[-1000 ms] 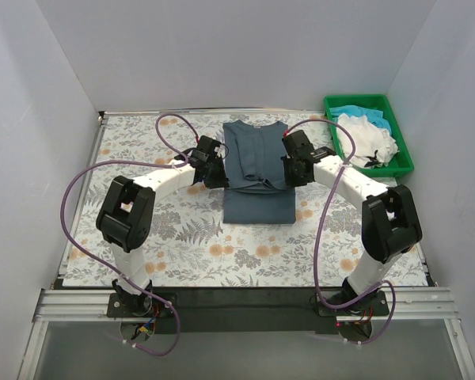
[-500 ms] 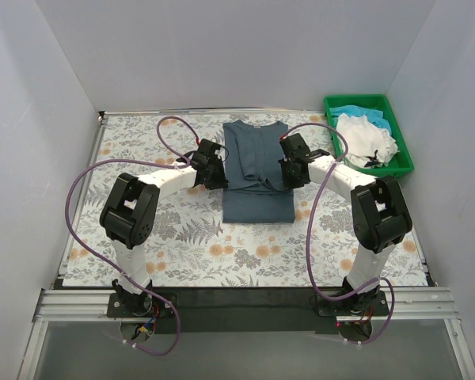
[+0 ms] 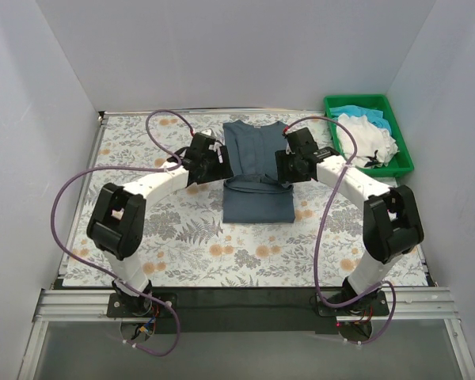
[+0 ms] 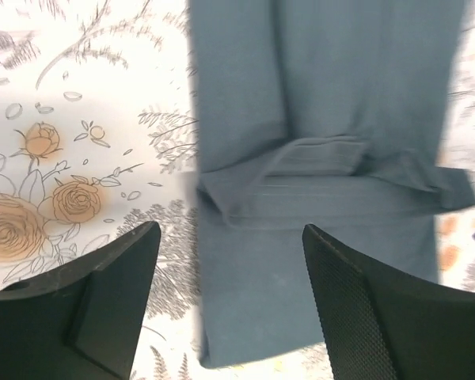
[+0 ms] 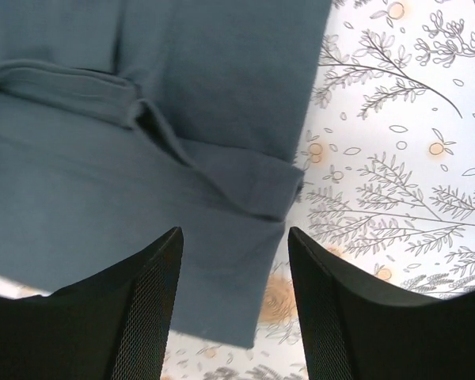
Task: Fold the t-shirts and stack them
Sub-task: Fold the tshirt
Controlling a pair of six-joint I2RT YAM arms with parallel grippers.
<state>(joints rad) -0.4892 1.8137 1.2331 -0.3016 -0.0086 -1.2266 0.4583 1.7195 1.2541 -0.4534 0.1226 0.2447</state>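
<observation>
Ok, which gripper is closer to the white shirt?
Right. The right gripper is at the right edge of the slate shirt, nearer the white shirt in the green tray; the left gripper is on the slate shirt's left side.

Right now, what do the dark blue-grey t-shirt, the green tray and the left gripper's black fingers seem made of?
The dark slate blue-grey t-shirt: soft matte cloth, probably knit cotton; it creases and folds limply. The green tray: likely rigid moulded plastic, smooth. The black fingers of the left gripper: seemingly hard plastic, finely dimpled matte inner face.
</observation>
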